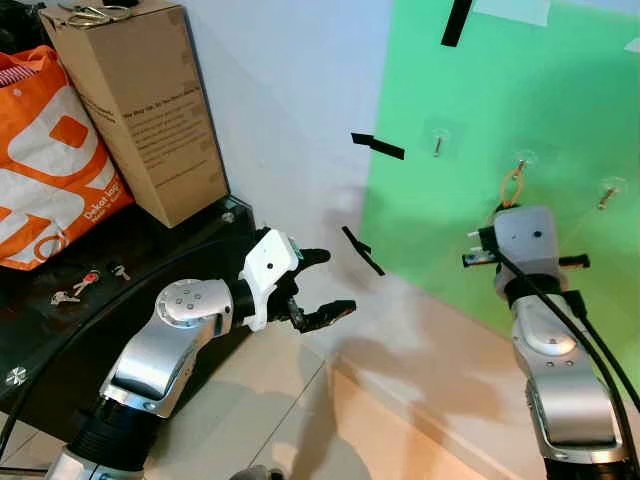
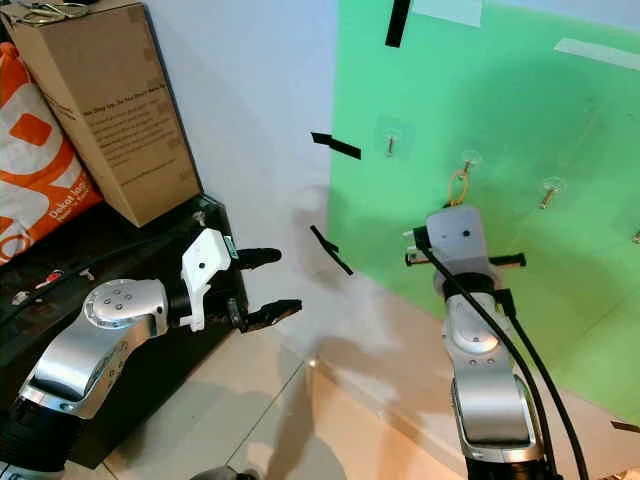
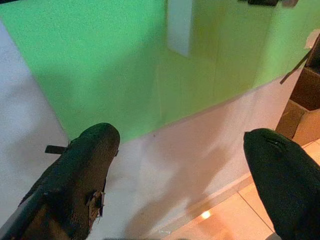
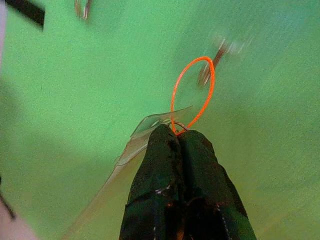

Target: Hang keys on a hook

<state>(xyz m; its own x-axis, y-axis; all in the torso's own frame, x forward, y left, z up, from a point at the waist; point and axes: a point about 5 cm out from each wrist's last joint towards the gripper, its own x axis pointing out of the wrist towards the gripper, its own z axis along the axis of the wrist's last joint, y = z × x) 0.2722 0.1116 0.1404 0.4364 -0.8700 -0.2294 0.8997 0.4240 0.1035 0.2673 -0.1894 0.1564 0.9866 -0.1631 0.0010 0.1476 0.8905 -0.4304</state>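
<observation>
My right gripper point(image 4: 177, 132) is shut on the keys' small metal ring, up against the green wall point(image 1: 480, 90). A thin orange loop point(image 4: 173, 100) rises from the ring, and its top lies across the middle hook point(image 4: 206, 72). A clear plastic tag point(image 4: 150, 131) sticks out beside the fingertips. In the left eye view the loop point(image 1: 512, 187) hangs just under that hook point(image 1: 520, 162), above my right wrist point(image 1: 527, 238). My left gripper point(image 1: 330, 283) is open in mid-air, away from the wall and holding nothing.
Two more hooks point(image 1: 437, 143) point(image 1: 608, 192) flank the middle one. Black tape strips point(image 1: 378, 146) mark the wall. On the left a black table point(image 1: 40, 340) holds a cardboard box point(image 1: 140, 100), an orange bag point(image 1: 50, 160) and loose keys point(image 1: 88, 281).
</observation>
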